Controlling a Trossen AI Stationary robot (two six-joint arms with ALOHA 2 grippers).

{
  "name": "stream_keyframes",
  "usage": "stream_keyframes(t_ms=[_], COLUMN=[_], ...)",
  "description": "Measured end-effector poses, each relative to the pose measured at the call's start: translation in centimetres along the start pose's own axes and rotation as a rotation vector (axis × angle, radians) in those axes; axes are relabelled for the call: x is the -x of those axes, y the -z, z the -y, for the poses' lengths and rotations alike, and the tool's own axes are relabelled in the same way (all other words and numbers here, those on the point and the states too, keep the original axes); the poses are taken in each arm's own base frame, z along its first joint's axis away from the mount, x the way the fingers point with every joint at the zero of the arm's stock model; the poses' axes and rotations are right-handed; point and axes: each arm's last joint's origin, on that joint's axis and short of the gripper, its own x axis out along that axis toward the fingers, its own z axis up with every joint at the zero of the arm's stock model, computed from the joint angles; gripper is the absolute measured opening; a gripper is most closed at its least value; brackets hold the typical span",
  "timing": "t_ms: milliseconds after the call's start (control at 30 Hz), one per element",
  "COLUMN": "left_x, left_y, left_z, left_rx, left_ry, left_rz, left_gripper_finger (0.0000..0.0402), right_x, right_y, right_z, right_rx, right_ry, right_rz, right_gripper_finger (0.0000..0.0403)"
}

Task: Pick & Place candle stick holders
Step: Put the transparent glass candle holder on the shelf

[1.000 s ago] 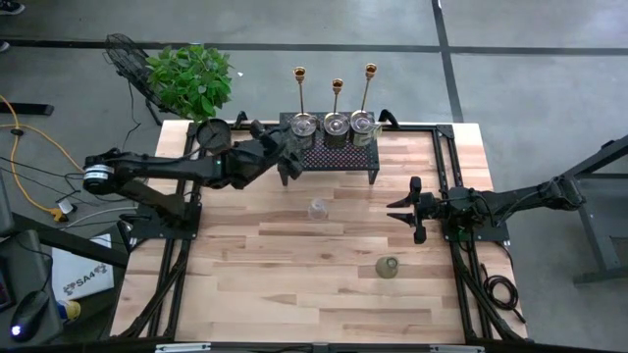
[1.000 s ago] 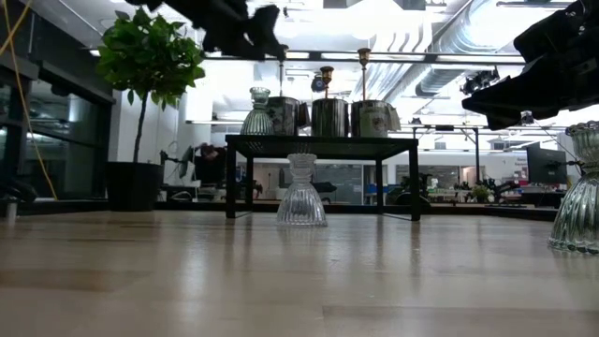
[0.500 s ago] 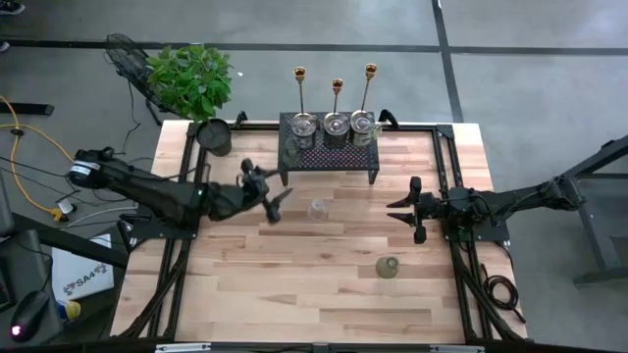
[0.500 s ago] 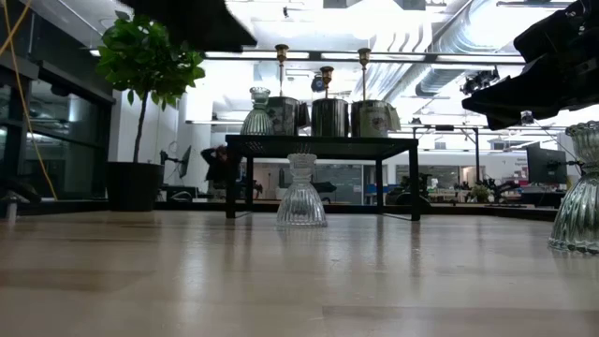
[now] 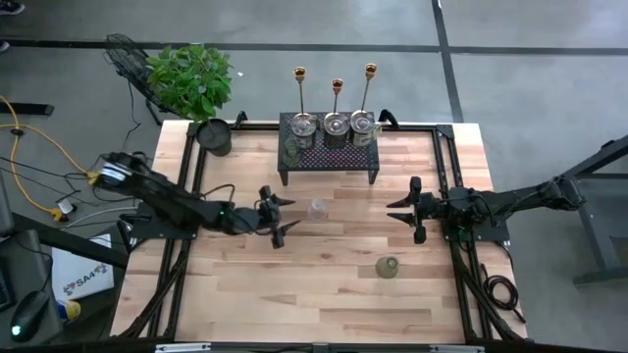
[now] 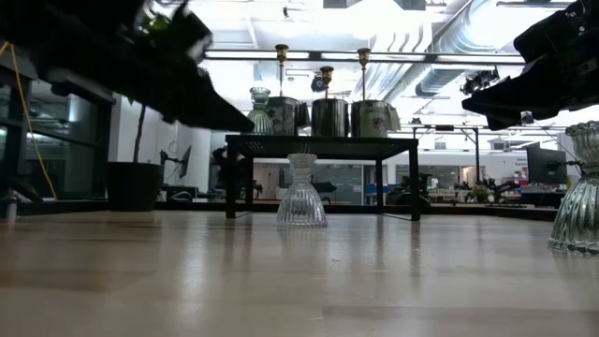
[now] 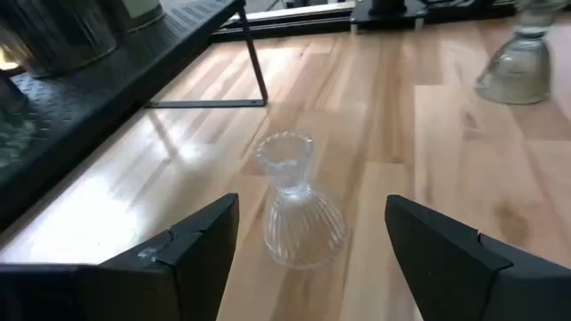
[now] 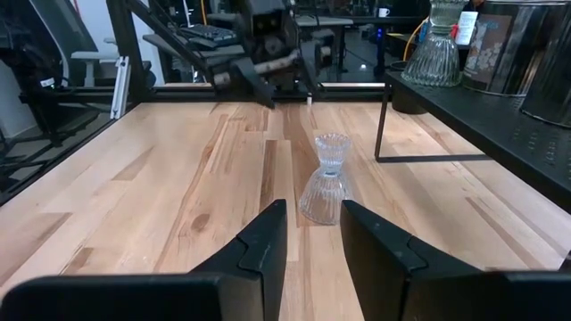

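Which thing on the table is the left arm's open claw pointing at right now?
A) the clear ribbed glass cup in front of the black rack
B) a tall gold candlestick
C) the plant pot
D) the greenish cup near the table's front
A: the left gripper is open and faces the clear ribbed glass cup, which stands untouched between its fingers' line of sight.

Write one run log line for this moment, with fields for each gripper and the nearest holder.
left gripper: open, empty, facing clear glass holder | right gripper: parked at right, empty | holder: upright on table, in front of rack
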Motion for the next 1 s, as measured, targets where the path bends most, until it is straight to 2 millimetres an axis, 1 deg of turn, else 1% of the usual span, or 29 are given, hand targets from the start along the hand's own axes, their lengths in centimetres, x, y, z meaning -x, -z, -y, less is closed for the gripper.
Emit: stream_keyframes(t_ms=[267,400,533,600,667,1000], left_x=[-4.5,-5.9,-6.6,-6.9,-7.4,-10.5], left_y=[2.5,3.8,4.6,4.5,4.1,3.8], left_z=[-0.2,0.3,0.7,0.8,0.8,0.6], left_rx=[0.064,0.106,0.131,0.141,0.158,0.186], left_ry=[-0.012,-0.025,-0.042,-0.047,-0.061,-0.087], left_rz=[0.068,0.030,0.011,0.026,0.055,0.058], left_gripper_finger=[0.0279,0.0301,0.0331,0.0342,0.0347,0.0349], right_x=[0.0,0.0,0.0,0.0,0.0,0.0], right_y=[0.0,0.0,0.0,0.0,0.0,0.0], right_z=[0.0,0.0,0.0,0.0,0.0,0.0], right_rx=[0.000,0.000,0.000,0.000,0.000,0.000], right_ry=[0.000,0.000,0.000,0.000,0.000,0.000], right_rz=[-0.001,0.000,0.000,0.000,0.001,0.001], right_gripper_finger=[0.0099,0.0099,0.0099,0.0099,0.0099,0.0099])
